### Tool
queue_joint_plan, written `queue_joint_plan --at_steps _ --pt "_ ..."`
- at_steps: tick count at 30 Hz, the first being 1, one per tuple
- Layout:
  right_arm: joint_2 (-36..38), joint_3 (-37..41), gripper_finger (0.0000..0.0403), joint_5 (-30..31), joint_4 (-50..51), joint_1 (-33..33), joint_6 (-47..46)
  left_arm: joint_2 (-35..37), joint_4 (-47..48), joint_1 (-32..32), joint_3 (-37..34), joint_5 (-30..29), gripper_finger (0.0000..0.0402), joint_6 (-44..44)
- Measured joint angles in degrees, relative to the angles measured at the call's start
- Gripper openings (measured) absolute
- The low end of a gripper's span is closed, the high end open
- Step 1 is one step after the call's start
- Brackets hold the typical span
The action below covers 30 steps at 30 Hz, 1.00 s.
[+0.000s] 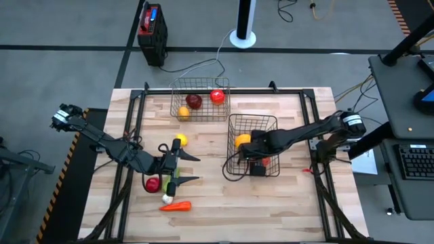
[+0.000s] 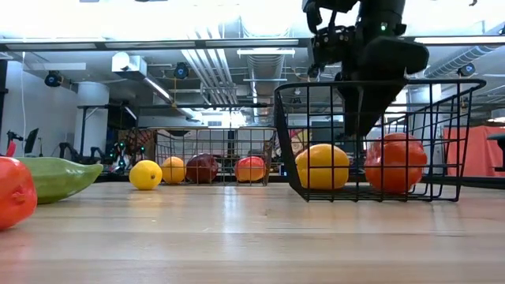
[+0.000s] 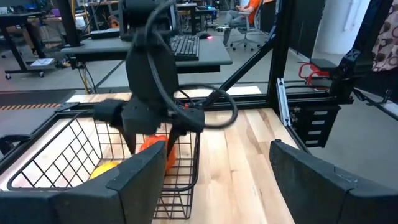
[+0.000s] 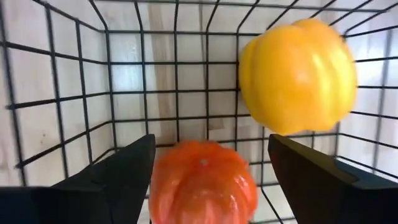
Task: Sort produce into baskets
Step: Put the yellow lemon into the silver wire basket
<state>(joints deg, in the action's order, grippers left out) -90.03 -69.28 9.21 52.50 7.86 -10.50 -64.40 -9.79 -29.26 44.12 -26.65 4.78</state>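
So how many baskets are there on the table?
2. One wire basket sits at the table's far edge with three round fruits inside. The other basket is mid-table, toward the right arm, whose gripper reaches into it.

One camera looks straight down on the pale wooden-plank bench (image 1: 224,203), another sits level at its surface facing the room, and both wrist cameras, the right closest, share the dark wire-mesh basket (image 1: 252,122).

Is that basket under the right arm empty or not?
Not empty: the basket holds a yellow pepper and an orange piece.
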Motion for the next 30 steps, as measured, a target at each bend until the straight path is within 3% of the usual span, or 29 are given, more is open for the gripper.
queue_joint_plan --at_steps 8,13,20,24,30 --pt "4.72 -5.75 0.0290 2.88 2.67 0.65 -6.86 0.00 0.96 0.00 0.00 0.02 0.0269 3.73" --pt "8.52 -6.31 0.0276 3.64 -1.39 5.21 -10.68 0.00 5.64 -0.07 0.00 0.15 0.0269 11.18" --pt "10.07 -6.07 0.0256 15.31 -5.63 16.33 -15.66 0.00 19.09 -0.70 -0.02 0.22 0.0269 27.65" --pt "9.77 -6.07 0.0250 19.10 -7.83 21.20 -18.83 0.00 27.96 -0.70 -0.02 0.23 0.0269 36.42" --pt "9.17 -5.92 0.0251 24.62 -9.28 24.83 -25.40 0.00 32.62 -0.55 -0.02 0.22 0.0269 37.70"
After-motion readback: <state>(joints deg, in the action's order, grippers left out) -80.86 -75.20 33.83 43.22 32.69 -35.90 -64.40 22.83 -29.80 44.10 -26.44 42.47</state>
